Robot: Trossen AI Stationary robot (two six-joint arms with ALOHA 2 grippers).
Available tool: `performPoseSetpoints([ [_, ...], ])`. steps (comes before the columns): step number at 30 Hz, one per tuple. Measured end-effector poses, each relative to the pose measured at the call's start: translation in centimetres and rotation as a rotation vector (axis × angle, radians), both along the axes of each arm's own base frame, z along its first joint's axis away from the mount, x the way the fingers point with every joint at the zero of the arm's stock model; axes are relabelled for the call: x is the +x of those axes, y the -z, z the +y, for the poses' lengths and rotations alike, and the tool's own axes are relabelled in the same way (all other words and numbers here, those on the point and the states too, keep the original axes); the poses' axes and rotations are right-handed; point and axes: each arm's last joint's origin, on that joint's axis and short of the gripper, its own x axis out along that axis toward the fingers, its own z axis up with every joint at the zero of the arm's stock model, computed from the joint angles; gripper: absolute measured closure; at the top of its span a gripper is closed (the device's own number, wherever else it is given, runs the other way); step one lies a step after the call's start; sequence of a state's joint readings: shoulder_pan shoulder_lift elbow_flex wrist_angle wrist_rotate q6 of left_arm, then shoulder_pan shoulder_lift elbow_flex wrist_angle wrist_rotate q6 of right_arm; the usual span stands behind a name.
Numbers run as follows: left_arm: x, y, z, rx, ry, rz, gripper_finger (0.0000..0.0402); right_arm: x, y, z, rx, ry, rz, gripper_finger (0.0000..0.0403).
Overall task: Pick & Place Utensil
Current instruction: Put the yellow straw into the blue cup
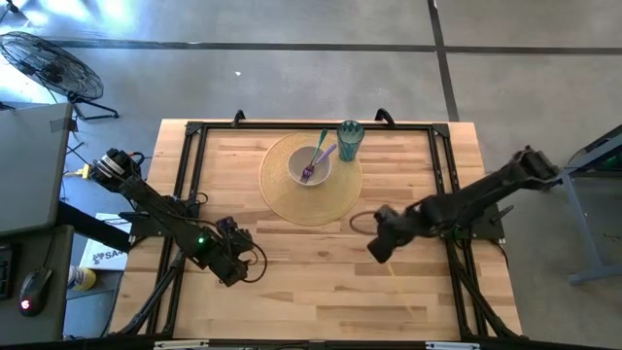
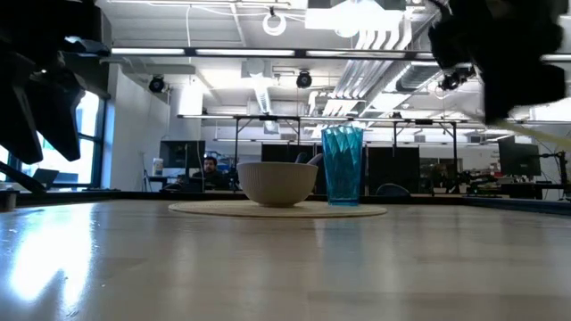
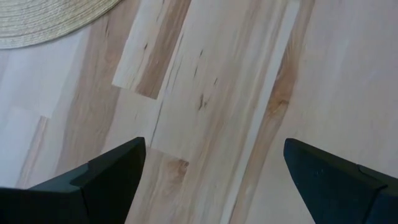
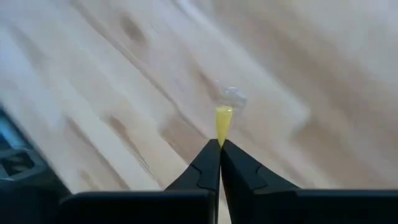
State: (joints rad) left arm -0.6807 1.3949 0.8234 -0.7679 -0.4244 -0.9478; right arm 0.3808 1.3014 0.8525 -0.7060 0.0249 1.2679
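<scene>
A: High view, arm poses?
B: The right arm reaches in from the right edge of the surface (image 1: 292, 282). Its pincer (image 1: 381, 247) is near the mat (image 1: 282, 199). A yellow utensil (image 1: 398, 282) slants from that pincer toward the near edge. The left arm lies folded at the left side, its pincer (image 1: 231, 264) over bare wood.

A: Containers, same view?
B: A bowl (image 1: 311, 166) sits on the mat and holds a purple utensil (image 1: 313, 167) and a green one (image 1: 322, 146). A blue cup (image 1: 350, 140) stands upright just beside the bowl, at the mat's rim.

A: Low view?
B: Bowl (image 2: 277, 183) and cup (image 2: 343, 166) stand side by side on the mat (image 2: 277, 210). Dark arm parts show at the upper corners. A person sits in the room behind the bowl.

A: Left wrist view?
B: The left pincer (image 3: 211, 180) is released, fingers (image 3: 106, 174) spread wide above bare wood. An edge of the mat (image 3: 50, 22) shows farther off.

A: Right wrist view?
B: The right pincer (image 4: 220, 147) is clenched on the yellow utensil (image 4: 222, 121), whose tip protrudes between the fingertips, above the wood.
</scene>
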Motion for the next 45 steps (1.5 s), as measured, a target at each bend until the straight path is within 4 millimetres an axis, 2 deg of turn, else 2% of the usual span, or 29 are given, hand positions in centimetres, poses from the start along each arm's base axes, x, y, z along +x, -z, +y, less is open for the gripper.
performPoseSetpoints([
  [5, 0.2, -0.1, -0.2, -0.022, 0.0, -0.027, 0.0024, -0.2, -4.8, -2.1, -0.168, -0.035, -0.245, 0.0402],
  [13, 0.7, -0.2, -0.6, -0.066, 0.002, -0.075, 0.0024, -2.1, -11.9, -5.0, -0.428, -0.018, -0.518, 0.0401],
  [18, 0.9, -0.3, -0.8, -0.087, 0.002, -0.1, 0.0024, -3.9, -15.9, -6.6, -0.622, 0.029, -0.625, 0.0401],
  [22, 1.0, -0.4, -0.8, -0.094, 0.002, -0.108, 0.0024, -5.1, -17.7, -7.7, -0.802, 0.131, -0.647, 0.0401],
  [26, 1.0, -0.4, -0.8, -0.093, 0.002, -0.107, 0.0024, -5.6, -18.9, -8.7, -0.986, 0.323, -0.648, 0.0401],
  [30, 1.0, -0.4, -0.8, -0.093, 0.002, -0.107, 0.0024, -5.2, -20.1, -9.6, -1.12, 0.495, -0.646, 0.0401],
  [35, 1.0, -0.4, -0.8, -0.094, 0.002, -0.106, 0.0024, -3.0, -20.7, -11.1, -1.182, 0.526, -0.67, 0.0402],
  [39, 1.0, -0.4, -0.8, -0.094, 0.002, -0.106, 0.0024, -0.4, -19.4, -12.8, -1.209, 0.509, -0.605, 0.0401],
  [45, 1.0, -0.4, -0.8, -0.094, 0.002, -0.106, 0.0024, 3.6, -16.1, -15.4, -1.181, 0.434, -0.486, 0.0399],
])
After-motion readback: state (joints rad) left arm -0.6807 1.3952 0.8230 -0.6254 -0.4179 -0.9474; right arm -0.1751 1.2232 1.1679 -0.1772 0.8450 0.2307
